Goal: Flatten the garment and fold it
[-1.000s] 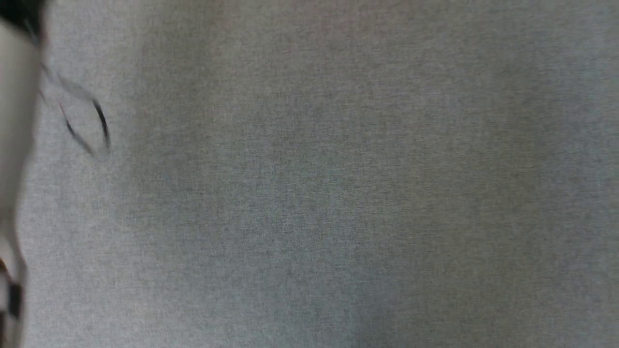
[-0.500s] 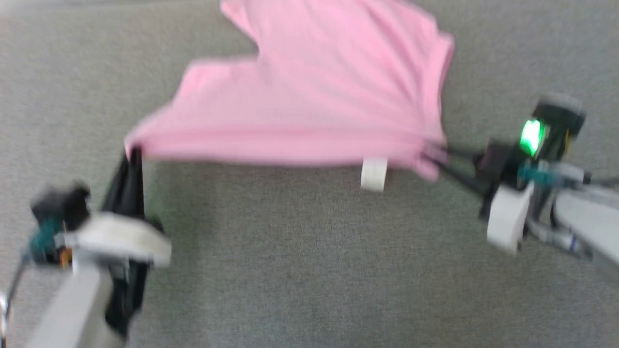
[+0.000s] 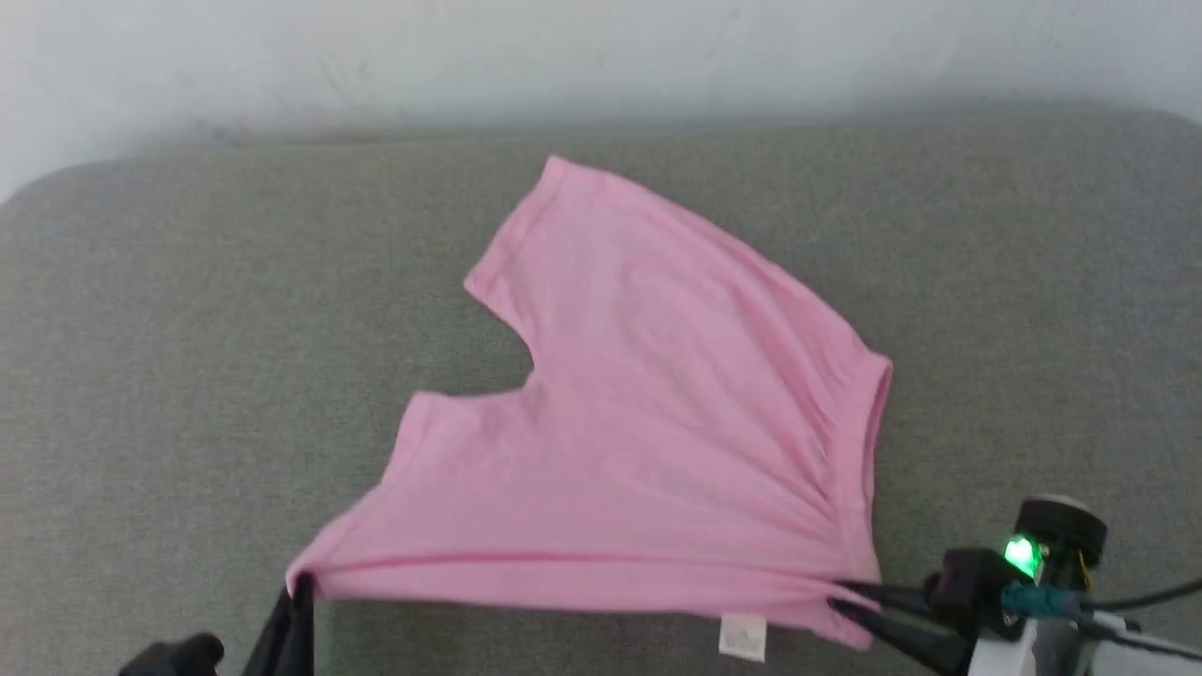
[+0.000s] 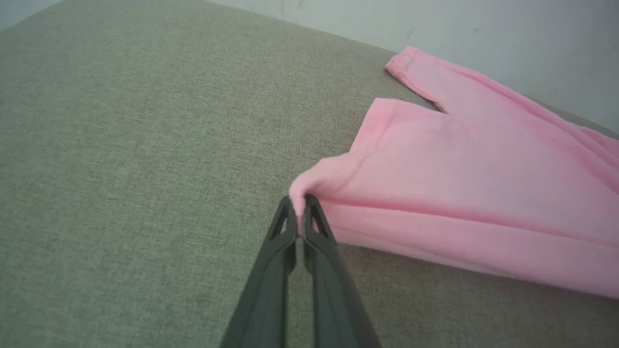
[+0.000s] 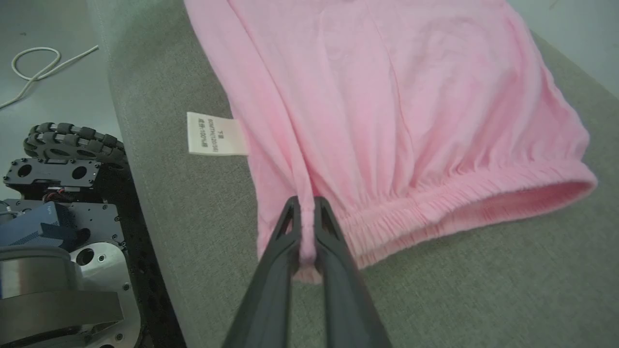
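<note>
The garment (image 3: 648, 422), bright pink shorts, lies spread on a grey cushioned surface (image 3: 188, 357), its near edge stretched taut between my two grippers. My left gripper (image 3: 300, 587) is shut on the near left leg-hem corner (image 4: 302, 191). My right gripper (image 3: 836, 596) is shut on the near end of the gathered waistband (image 5: 302, 227). The waistband (image 3: 869, 441) runs along the right side. A small white label (image 3: 742, 638) hangs from the near edge. The far leg (image 3: 554, 244) points toward the back wall.
A pale wall (image 3: 601, 56) stands behind the cushion's far edge. In the right wrist view the cushion's near edge (image 5: 140, 159) drops to the robot's wheeled base (image 5: 63, 203), and a white cord (image 5: 34, 67) lies on the floor.
The head camera has swung up from bare grey fabric to the whole garment, which now sits lower in the picture. Both grippers keep their hold on the same corners.
</note>
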Robot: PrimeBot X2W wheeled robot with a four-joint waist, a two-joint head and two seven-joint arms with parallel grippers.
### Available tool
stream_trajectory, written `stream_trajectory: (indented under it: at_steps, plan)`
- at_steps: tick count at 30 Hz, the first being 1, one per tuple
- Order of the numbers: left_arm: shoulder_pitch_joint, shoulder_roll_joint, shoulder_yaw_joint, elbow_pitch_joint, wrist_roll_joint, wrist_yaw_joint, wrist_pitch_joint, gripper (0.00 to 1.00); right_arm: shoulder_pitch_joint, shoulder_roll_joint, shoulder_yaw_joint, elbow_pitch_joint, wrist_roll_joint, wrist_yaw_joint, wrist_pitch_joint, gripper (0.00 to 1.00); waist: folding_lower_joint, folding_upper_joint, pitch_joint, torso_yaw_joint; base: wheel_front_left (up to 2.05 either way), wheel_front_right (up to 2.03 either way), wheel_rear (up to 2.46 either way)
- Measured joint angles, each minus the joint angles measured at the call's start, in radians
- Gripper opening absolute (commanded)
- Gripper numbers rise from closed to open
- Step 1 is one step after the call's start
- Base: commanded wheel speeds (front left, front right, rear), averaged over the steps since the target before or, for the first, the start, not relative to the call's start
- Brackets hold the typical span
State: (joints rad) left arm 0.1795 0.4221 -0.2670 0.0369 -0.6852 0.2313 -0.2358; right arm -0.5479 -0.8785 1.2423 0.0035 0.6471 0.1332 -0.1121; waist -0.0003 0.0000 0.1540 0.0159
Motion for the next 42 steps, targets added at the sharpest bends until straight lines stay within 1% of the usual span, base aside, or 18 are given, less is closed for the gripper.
stream_trajectory:
  at_steps: [5,9,13,15,18,20,24,29,34,36,42]
  plan:
    - [0.06,0.001,-0.008,-0.053,-0.011,0.008,0.026,0.0,0.127,-0.023,-0.081,-0.037,-0.006,0.0,0.011,0.0,0.0,0.0,-0.04,0.011,0.0,0.0,0.0]
    - [0.036,0.031,-0.018,-0.066,0.009,0.007,0.04,0.0,0.174,-0.008,-0.166,-0.049,-0.032,0.0,0.006,0.0,0.0002,0.0,-0.043,0.011,0.0,0.0,0.0]
    - [-0.096,0.065,-0.042,-0.058,0.063,-0.011,0.062,0.0,0.181,0.023,-0.279,-0.052,-0.064,0.0,0.008,0.0,0.0003,0.0,-0.029,0.006,0.0,0.0,0.0]
    - [-0.179,0.068,-0.051,-0.044,0.082,-0.021,0.068,0.0,0.182,0.039,-0.327,-0.055,-0.083,0.0,0.021,0.0,0.0004,0.0,-0.018,0.002,0.0,0.0,0.0]
    - [-0.304,0.064,-0.064,-0.013,0.099,-0.047,0.073,0.0,0.183,0.063,-0.399,-0.06,-0.107,0.0,0.037,0.0,0.0004,0.0,0.003,-0.008,0.0,0.0,0.0]
    - [-0.388,0.051,-0.069,0.014,0.1,-0.066,0.085,0.0,0.182,0.076,-0.441,-0.062,-0.124,0.0,0.05,0.0,0.0004,0.0,0.022,-0.015,0.0,0.0,0.0]
    - [-0.565,0.027,-0.086,0.091,0.104,-0.106,0.105,0.0,0.154,0.107,-0.497,-0.061,-0.151,0.0,0.065,0.0,0.0005,0.0,0.073,-0.034,0.0,0.0,0.0]
    - [-0.772,0.012,-0.109,0.24,0.125,-0.157,0.135,0.0,0.055,0.145,-0.506,-0.021,-0.173,0.0,0.092,0.0,0.0006,0.0,0.152,-0.064,0.0,0.0,0.0]
    - [-0.955,-0.014,-0.127,0.418,0.139,-0.207,0.137,0.0,-0.073,0.197,-0.49,0.081,-0.174,0.0,0.112,0.0,0.0007,0.0,0.238,-0.097,0.0,0.0,0.0]
    - [-1.024,-0.025,-0.145,0.494,0.151,-0.229,0.139,0.0,-0.123,0.213,-0.472,0.128,-0.173,0.0,0.123,0.0,0.0007,0.0,0.272,-0.109,0.0,0.0,0.0]
    - [-1.181,-0.077,-0.193,0.726,0.183,-0.272,0.151,0.0,-0.242,0.244,-0.392,0.235,-0.169,0.0,0.137,0.0,0.0006,0.0,0.364,-0.141,0.0,0.0,0.0]
